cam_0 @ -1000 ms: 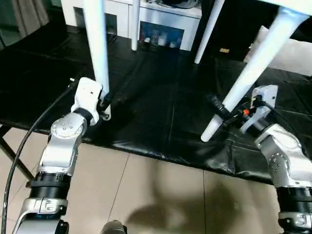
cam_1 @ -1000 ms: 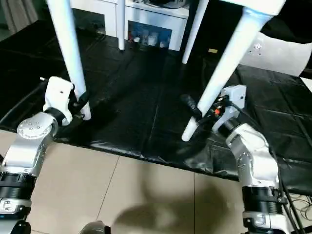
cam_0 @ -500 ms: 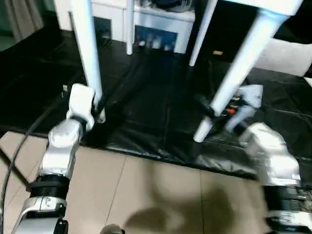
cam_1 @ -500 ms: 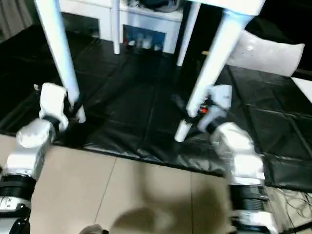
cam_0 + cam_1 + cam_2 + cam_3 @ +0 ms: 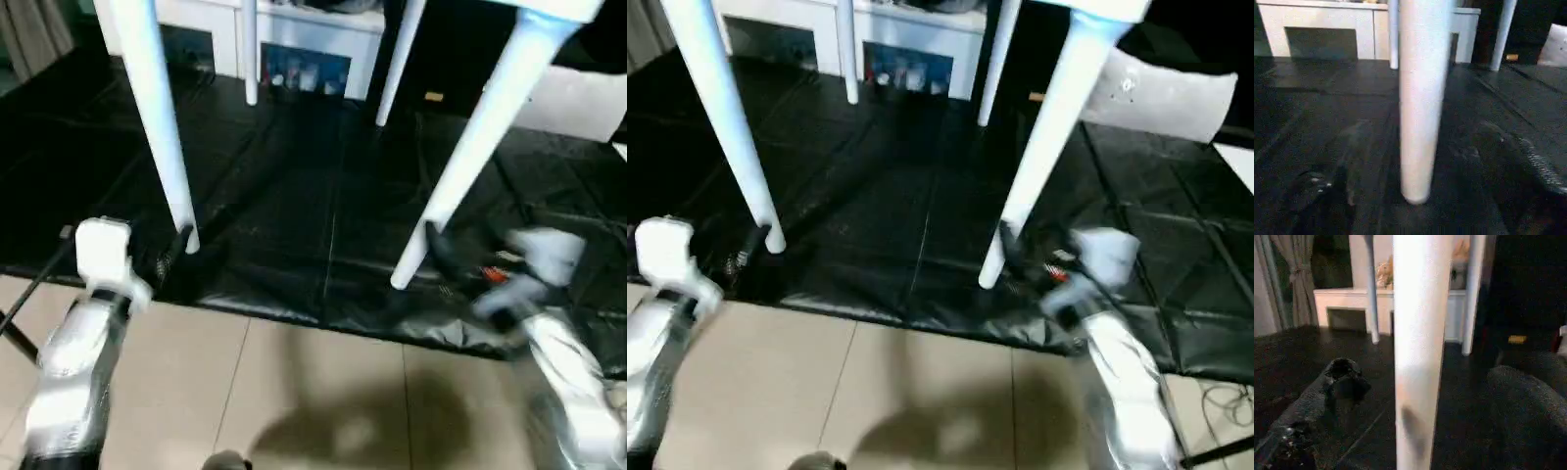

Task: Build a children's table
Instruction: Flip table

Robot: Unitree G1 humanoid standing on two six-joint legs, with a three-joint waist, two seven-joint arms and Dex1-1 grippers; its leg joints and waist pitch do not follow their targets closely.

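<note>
The table (image 5: 549, 8) stands upright on the black mat (image 5: 323, 225), each near leg's long axis roughly vertical, with the left gripper (image 5: 174, 253) and right gripper (image 5: 438, 250) seemingly spread, just beside them.

The legs (image 5: 157, 117) look like smooth white plastic with a soft sheen. They stand on a black sheet (image 5: 323, 196), glossy and creased like thin plastic film. The floor (image 5: 294, 392) in front is pale tile, smooth and faintly reflective. The forearms (image 5: 73, 362) are silver metal with a satin finish. The curtain (image 5: 1298, 279) is matt grey cloth.
</note>
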